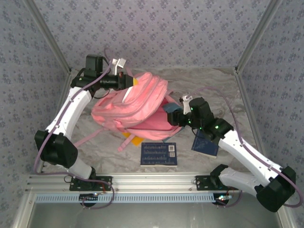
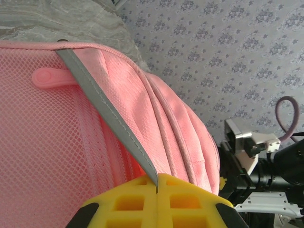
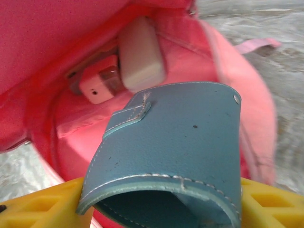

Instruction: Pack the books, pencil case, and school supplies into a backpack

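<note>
Backpack (image 1: pixel 133 102) lies on its side mid-table, pink, opening turned toward the R arm, straps trailing to the near-left.

L gripper (image 1: pixel 124 81) at the far top edge of the pack. In the L wrist view its yellow fingers (image 2: pixel 118 204) are pressed together on a grey strip (image 2: pixel 109 114) of the pack's trim – pinching it, mesh panel to the left of the strip.

R gripper (image 1: pixel 175 118) at the mouth of the pack, clamped on a teal-blue pouch (image 3: pixel 175 137). It is leather-look w/ pale stitching, bowed into an arch between the two yellow fingers (image 3: pixel 42 204).

Inside the pack, past the pouch: pencil case (image 3: pixel 140 52), pale, rounded corners, lying against the inner wall; pink box (image 3: pixel 97 83) w/ white part touching its left side.

On the table (image 1: pixel 209 85): one navy book (image 1: pixel 159 153) flat near the front edge, apart from the pack – second navy book (image 1: pixel 205 144) partly under the R arm. Yellow-orange book (image 1: pixel 134 140) pokes out from under the pack's near edge.
</note>
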You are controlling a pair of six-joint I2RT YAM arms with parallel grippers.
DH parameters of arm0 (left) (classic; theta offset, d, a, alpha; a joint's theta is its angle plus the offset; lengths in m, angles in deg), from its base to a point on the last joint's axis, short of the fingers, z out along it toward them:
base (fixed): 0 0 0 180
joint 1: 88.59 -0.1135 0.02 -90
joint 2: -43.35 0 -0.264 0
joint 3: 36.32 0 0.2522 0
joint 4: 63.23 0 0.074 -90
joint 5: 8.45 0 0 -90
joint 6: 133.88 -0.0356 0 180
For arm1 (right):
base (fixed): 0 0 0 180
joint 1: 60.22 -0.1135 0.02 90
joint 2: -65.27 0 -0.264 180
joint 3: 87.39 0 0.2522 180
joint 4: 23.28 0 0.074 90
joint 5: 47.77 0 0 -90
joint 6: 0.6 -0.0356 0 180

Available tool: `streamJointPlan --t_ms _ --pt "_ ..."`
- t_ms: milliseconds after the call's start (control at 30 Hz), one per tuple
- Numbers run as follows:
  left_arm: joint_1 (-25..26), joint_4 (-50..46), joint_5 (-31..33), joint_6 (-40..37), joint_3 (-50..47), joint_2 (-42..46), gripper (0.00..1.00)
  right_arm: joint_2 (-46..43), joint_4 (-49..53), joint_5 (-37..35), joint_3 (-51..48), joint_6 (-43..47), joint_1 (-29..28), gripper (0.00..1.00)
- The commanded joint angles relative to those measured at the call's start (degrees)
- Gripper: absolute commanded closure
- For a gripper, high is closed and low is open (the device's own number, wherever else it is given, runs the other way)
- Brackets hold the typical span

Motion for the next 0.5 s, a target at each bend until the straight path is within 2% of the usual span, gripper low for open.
streamJointPlan --t_ms 0,167,467 --pt "0.79 9.57 -7.93 1.79 1.43 2.85 1.00 1.56 -12.30 7.68 -1.80 1.56 -0.38 0.32" --pt "0.97 11.63 -8.55 3.49 0.97 3.17 1.00 6.64 -20.12 9.61 -2.13 1.19 -1.43 0.32" --pt "1.57 13.45 -9.00 4.55 0.39 3.94 1.00 18.56 -32.51 3.32 0.64 1.29 -3.91 0.33"
